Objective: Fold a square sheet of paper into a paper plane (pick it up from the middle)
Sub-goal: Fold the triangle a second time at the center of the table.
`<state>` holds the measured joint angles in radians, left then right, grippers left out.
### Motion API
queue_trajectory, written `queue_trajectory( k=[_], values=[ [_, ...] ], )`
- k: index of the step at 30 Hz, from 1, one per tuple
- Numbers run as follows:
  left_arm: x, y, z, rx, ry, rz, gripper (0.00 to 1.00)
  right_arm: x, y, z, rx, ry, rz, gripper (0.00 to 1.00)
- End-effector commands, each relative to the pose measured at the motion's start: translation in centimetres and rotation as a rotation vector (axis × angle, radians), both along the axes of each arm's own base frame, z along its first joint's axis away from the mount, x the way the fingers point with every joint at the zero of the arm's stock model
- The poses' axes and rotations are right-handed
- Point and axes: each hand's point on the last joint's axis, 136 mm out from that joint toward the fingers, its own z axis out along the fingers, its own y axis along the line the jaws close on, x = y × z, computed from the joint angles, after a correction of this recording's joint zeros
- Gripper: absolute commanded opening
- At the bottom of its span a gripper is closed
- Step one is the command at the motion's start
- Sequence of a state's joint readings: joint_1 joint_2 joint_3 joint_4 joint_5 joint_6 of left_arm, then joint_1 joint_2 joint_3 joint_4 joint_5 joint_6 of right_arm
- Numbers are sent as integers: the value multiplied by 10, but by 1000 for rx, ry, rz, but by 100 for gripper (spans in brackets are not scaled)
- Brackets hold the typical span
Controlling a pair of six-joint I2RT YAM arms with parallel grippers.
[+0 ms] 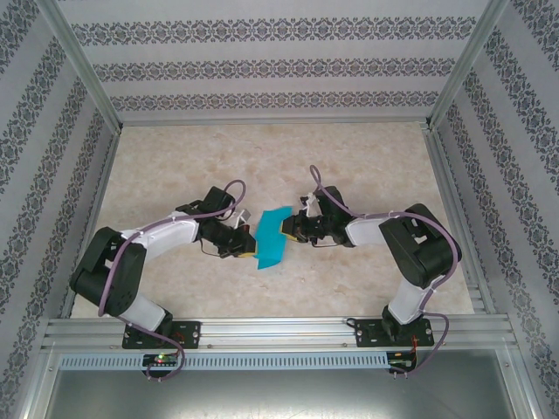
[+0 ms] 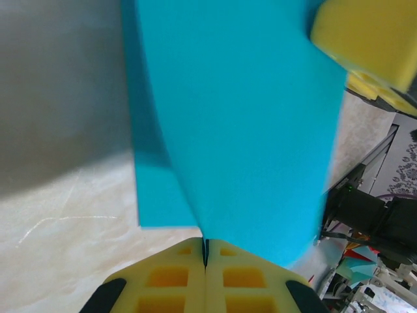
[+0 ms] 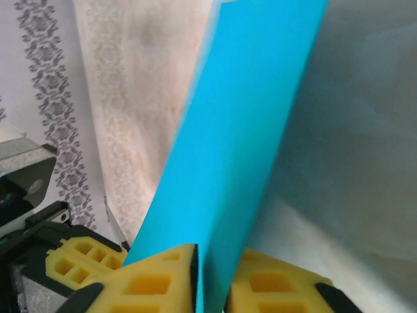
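Left pincer (image 2: 205, 249) pressed together, pinching the lower edge of the paper (image 2: 241, 117) right at a fold. Seen there as two teal layers, one flap tucked behind the other and fanning upward from the pads. Right pincer (image 3: 212, 255) spread slightly, with the paper (image 3: 241, 130) running down between its pads; cannot tell whether either pad touches it. From above, held as a narrow teal strip (image 1: 272, 237) between both pincers, raised over the middle of the table (image 1: 367, 166), tilted, left pincer (image 1: 251, 249) at its lower left, right pincer (image 1: 285, 229) at its upper right.
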<state>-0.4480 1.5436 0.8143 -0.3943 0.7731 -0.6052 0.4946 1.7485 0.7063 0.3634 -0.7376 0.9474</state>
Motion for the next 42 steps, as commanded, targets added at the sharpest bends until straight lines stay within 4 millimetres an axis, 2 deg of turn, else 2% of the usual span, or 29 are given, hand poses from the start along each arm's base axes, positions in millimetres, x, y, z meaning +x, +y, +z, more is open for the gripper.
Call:
queue_trajectory(
  k=[1, 10, 15, 18, 21, 25, 29, 34, 42],
  values=[
    [10, -10, 2, -10, -46, -23, 7, 0, -11, -8, -104, -14, 21, 25],
    [9, -15, -14, 9, -26, -35, 7, -5, -47, -4, -292, -27, 7, 47],
    [9, -18, -22, 29, -20, -52, 6, -6, -70, 4, -362, -38, -45, 52],
    [9, -19, -25, 39, -19, -58, 6, -6, -67, 14, -336, -56, -57, 50],
    [8, -19, -28, 51, -17, -63, 6, -5, -52, 20, -270, -64, -42, 45],
    [8, -20, -29, 65, -19, -75, 7, -6, -40, 4, -272, -33, -14, 30],
    [8, -20, -30, 75, -22, -79, 7, -7, -32, -9, -273, -15, -3, 22],
    [8, -22, -29, 79, -23, -86, 8, -10, -35, -24, -310, 14, 16, 16],
    [12, -28, -23, 74, -38, -99, 9, -17, -46, -37, -403, 32, 51, 14]
  ],
)
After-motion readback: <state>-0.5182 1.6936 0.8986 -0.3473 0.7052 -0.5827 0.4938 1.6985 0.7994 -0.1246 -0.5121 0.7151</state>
